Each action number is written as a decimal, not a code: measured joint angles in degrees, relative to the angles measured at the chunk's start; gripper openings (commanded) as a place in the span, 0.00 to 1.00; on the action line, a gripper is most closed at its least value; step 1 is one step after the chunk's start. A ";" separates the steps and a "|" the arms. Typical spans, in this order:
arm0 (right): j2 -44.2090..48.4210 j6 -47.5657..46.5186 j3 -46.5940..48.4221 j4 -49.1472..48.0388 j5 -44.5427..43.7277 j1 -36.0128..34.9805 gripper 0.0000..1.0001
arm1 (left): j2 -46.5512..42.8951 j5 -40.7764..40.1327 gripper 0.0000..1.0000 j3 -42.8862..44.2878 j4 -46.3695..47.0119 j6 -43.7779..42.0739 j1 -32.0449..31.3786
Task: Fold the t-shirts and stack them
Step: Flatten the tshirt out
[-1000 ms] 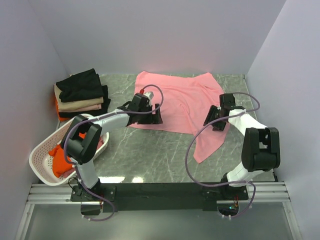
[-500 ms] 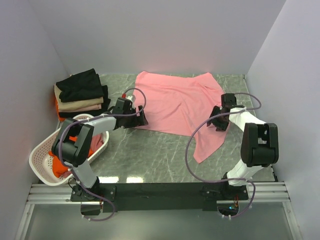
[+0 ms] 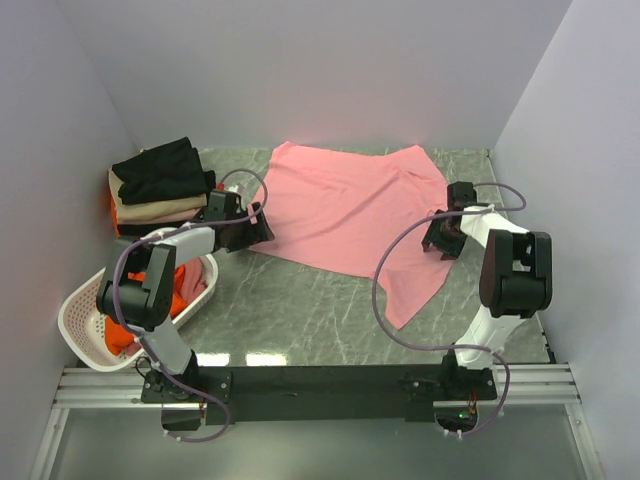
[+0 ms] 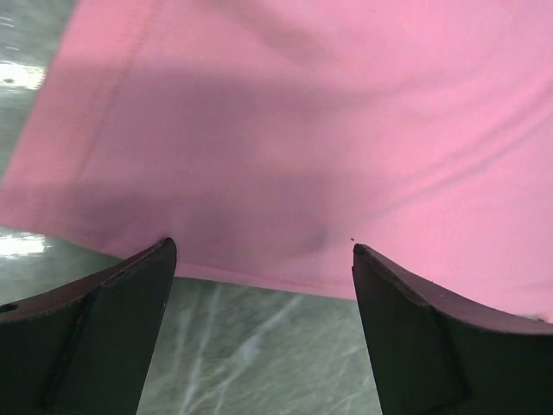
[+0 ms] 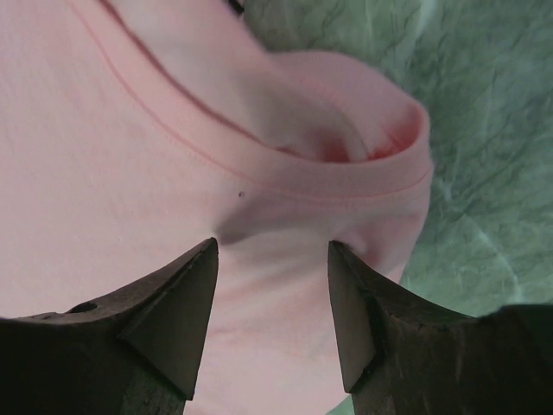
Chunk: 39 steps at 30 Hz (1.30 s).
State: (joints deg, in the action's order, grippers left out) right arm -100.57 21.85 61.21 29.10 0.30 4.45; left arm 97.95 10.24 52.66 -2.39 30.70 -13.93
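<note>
A light pink t-shirt (image 3: 345, 205) lies spread on the green marble table, one part trailing toward the front right (image 3: 415, 285). My left gripper (image 3: 260, 229) sits low at the shirt's left hem, open. In the left wrist view its jaws (image 4: 263, 251) stand wide apart, the pink hem (image 4: 259, 275) just ahead of the tips and bare table between them. My right gripper (image 3: 438, 238) rests on the shirt's right side. In the right wrist view it (image 5: 272, 249) is open, both fingertips (image 5: 207, 255) pressed into a rounded fold of pink cloth (image 5: 285, 147).
Folded shirts form a stack (image 3: 160, 185) at the back left, black on top, beige below, orange-red at the bottom. A white perforated basket (image 3: 85, 310) at the front left holds orange-red cloth (image 3: 125, 325). Walls close in the left, back and right.
My left gripper has slid left off the shirt to its left hem. My right gripper has shifted slightly right along the shirt's right side. The shirt's front left corner has been drawn left.
</note>
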 measured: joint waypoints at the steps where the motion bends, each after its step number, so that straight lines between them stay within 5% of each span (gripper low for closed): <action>1: -0.42 -0.07 0.55 0.09 -0.11 0.11 0.60 | 0.00 -0.22 0.90 0.35 -0.63 0.00 0.57; 11: -6.71 -0.79 8.63 1.99 -0.74 1.60 0.59 | 0.00 -4.20 0.90 6.40 -7.41 -0.13 -0.50; 20: -15.15 -2.01 21.18 5.60 -0.98 3.28 0.58 | 3.91 -4.85 0.89 16.94 -6.56 -0.04 -14.36; 25: -18.45 -3.50 29.94 8.07 -2.60 4.22 0.54 | 9.38 -3.76 0.89 18.78 -5.81 0.04 -16.63; 31: -4.44 -3.63 23.58 7.34 -3.93 1.62 0.54 | 9.46 -3.87 0.90 17.22 -5.55 0.44 -17.33; 39: 17.68 -2.21 7.04 7.78 -6.80 -16.63 0.54 | 3.98 -4.13 0.90 12.00 -5.01 0.50 -18.36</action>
State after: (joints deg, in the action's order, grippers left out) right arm -82.89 19.64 68.25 36.88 -6.50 -12.19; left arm 101.93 6.11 64.66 -7.40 31.20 -32.29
